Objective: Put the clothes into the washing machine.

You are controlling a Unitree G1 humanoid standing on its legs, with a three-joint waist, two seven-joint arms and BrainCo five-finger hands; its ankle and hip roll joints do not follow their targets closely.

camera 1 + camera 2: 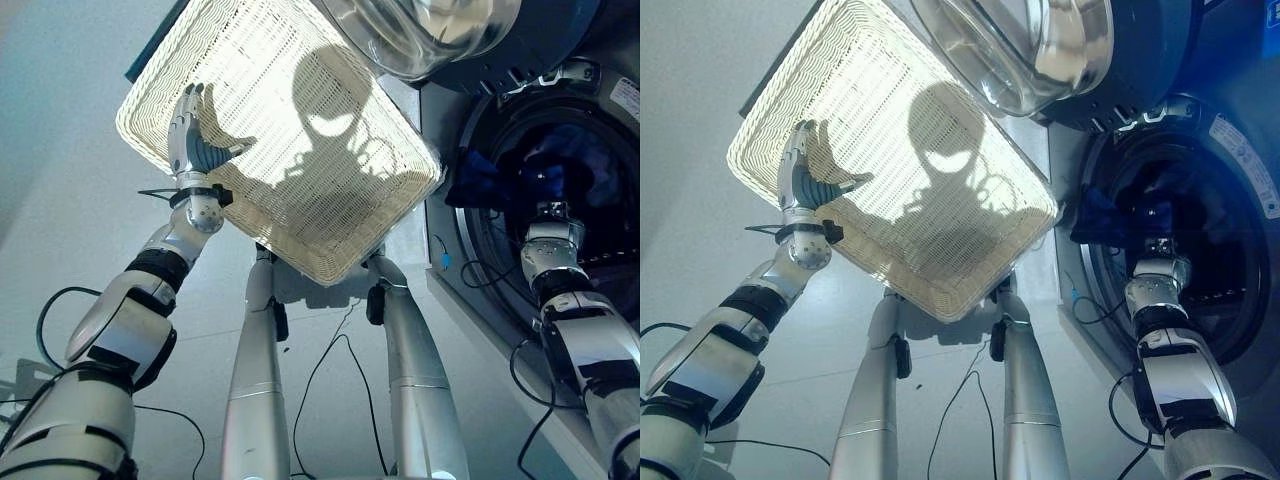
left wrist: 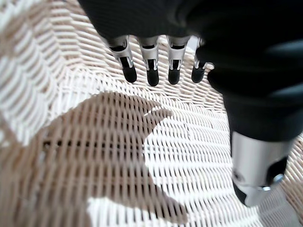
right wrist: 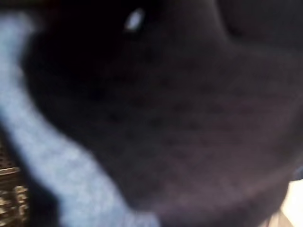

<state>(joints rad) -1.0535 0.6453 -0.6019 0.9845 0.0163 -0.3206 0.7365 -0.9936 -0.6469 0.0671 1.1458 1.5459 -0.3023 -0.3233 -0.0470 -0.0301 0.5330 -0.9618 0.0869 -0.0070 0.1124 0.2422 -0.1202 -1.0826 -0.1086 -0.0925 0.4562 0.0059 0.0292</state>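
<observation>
From my head: one white wicker basket (image 1: 300, 150), my left hand (image 1: 190, 135) flat inside it, holding nothing. One washing machine (image 1: 1230, 190), dark blue clothes (image 1: 1110, 215) in its drum. My right hand reaches inside; grip unclear. Right wrist: dark cloth close up.

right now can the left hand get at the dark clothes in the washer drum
Probably not. The left hand hangs open over the white basket, off to the left of the washer. The dark clothes lie in the drum on the far right, where the right arm already reaches in.
</observation>
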